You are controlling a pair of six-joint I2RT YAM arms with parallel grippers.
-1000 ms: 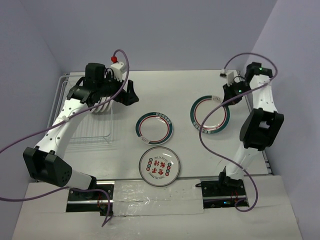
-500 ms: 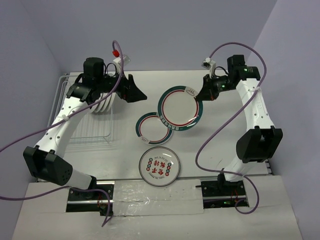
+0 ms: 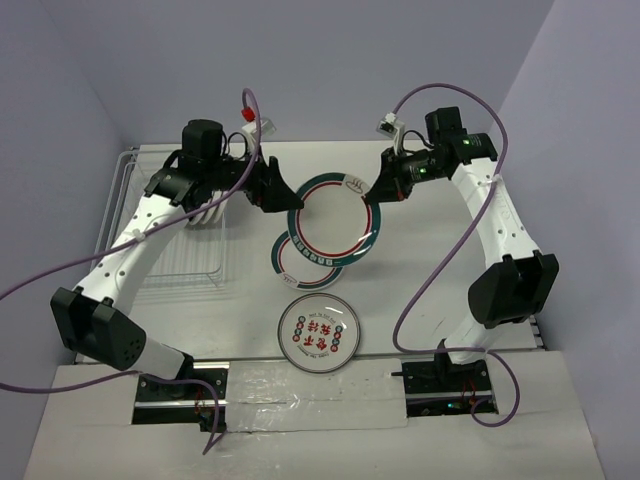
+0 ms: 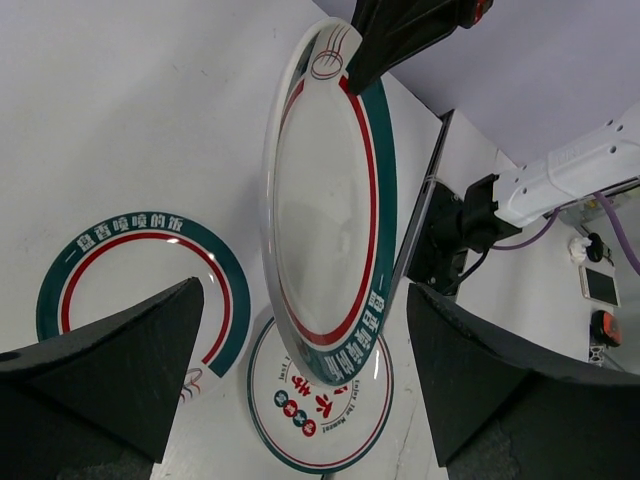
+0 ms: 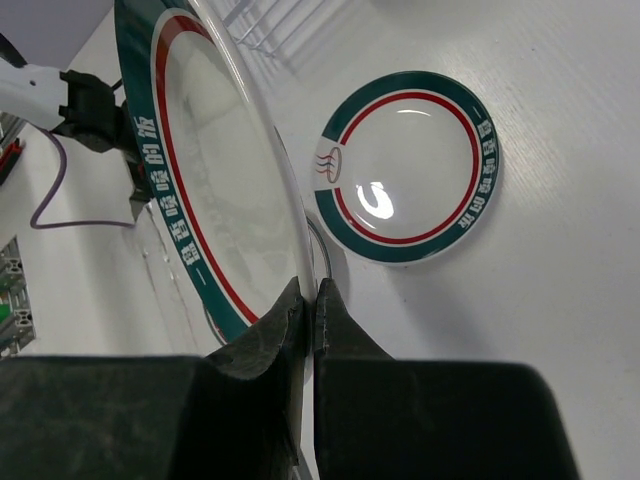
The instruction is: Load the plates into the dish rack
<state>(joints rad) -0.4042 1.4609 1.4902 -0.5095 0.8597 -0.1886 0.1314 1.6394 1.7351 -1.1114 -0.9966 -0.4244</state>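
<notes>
We find the right gripper (image 5: 308, 290) clamped on a round white green-rimmed plate's (image 3: 335, 225) edge, the left gripper (image 4: 303, 285) spread open just beside it.

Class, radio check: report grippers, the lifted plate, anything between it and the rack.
Right gripper shut on raised plate. Left gripper open, facing it. Dish rack beyond left gripper; green-rimmed plate, red-character plate flat below.

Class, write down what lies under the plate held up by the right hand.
Below the raised plate, a green-rimmed plate lies flat on the table. In the top view, its far edge is covered; the rest shows.
</notes>
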